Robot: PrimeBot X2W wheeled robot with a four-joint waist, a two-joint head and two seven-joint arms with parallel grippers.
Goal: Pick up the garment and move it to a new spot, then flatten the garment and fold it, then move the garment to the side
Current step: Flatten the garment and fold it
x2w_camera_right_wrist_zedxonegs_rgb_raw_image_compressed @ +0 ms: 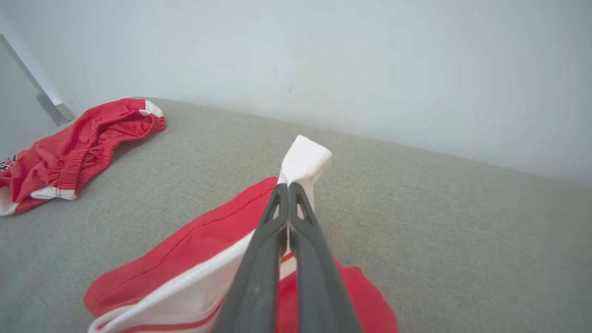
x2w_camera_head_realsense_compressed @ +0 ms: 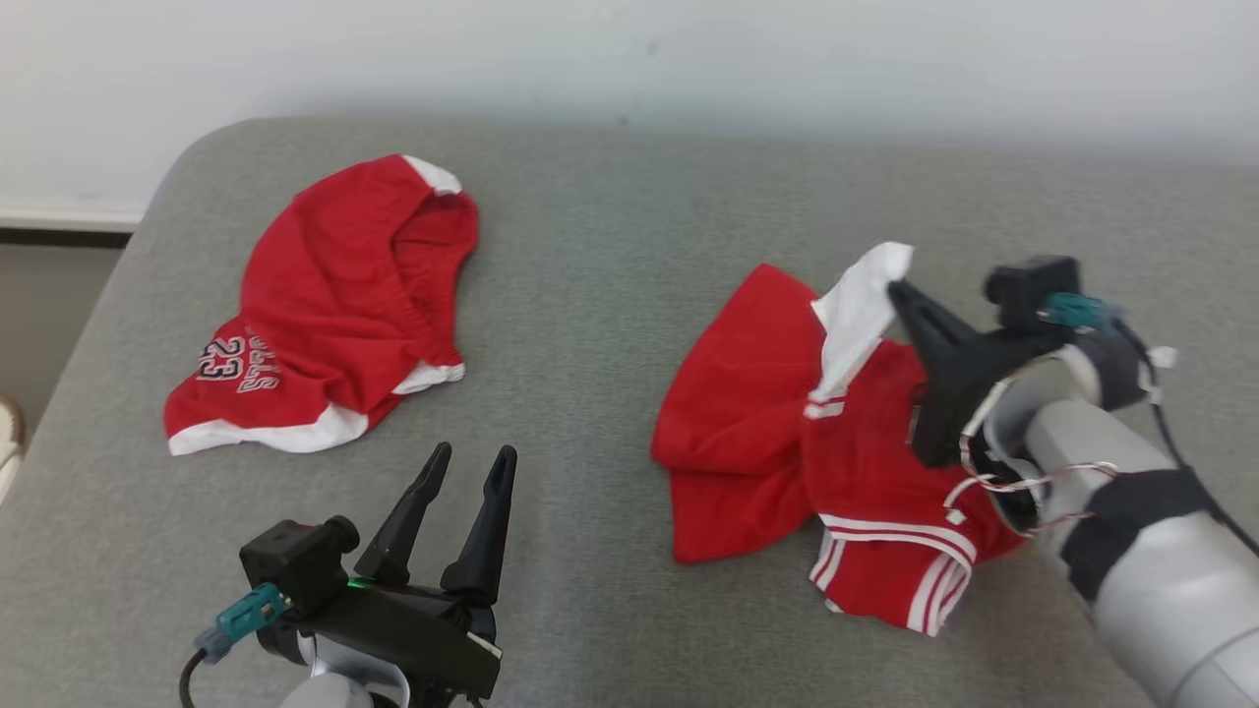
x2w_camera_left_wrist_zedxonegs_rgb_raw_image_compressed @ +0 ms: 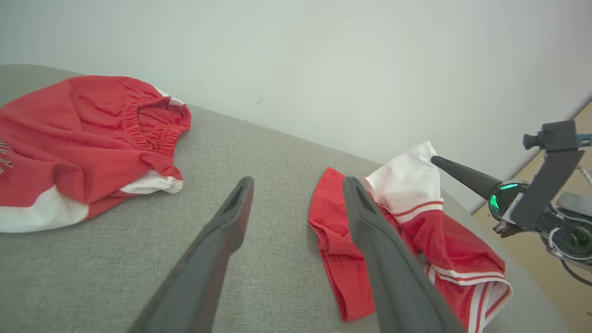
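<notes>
Head view looks down on a grey, cloth-covered tabletop (x2w_camera_head_realsense_compressed: 610,246) with a rounded corner, and a pale wall (x2w_camera_head_realsense_compressed: 629,59) stands behind it. Two red pieces of clothing lie on the tabletop, well apart.

On the robot's right side is the garment (x2w_camera_head_realsense_compressed: 757,433), red with white stripes along one hem and crumpled in folds. The right hand (x2w_camera_head_realsense_compressed: 895,288) is clenched on a white corner of it. In the right wrist view the two dark fingers press together with the white cloth pinched between them. This corner stands up above the rest of the garment, which lies on the tabletop.

On the left side lie the red shorts (x2w_camera_head_realsense_compressed: 334,285), with white trim, an elastic waistband and a black "23" outlined in white. The letters beside the number are upside down and too small to read.

The left hand (x2w_camera_head_realsense_compressed: 474,454) is near the front edge, between the two pieces, with its fingers spread and holding nothing. Bare grey cloth lies between it and each piece.

The pale forearm (x2w_camera_head_realsense_compressed: 1131,511) of the right arm covers the right part of the garment in the head view. In the left wrist view one finger of the left hand crosses in front of the garment's middle. The red shorts are cut off by the left edge in both wrist views. A pale thing at the left edge of the head view is also cut off, and I cannot tell what it is.

Counted: two red pieces of clothing, and two hands with two dark fingers each.
</notes>
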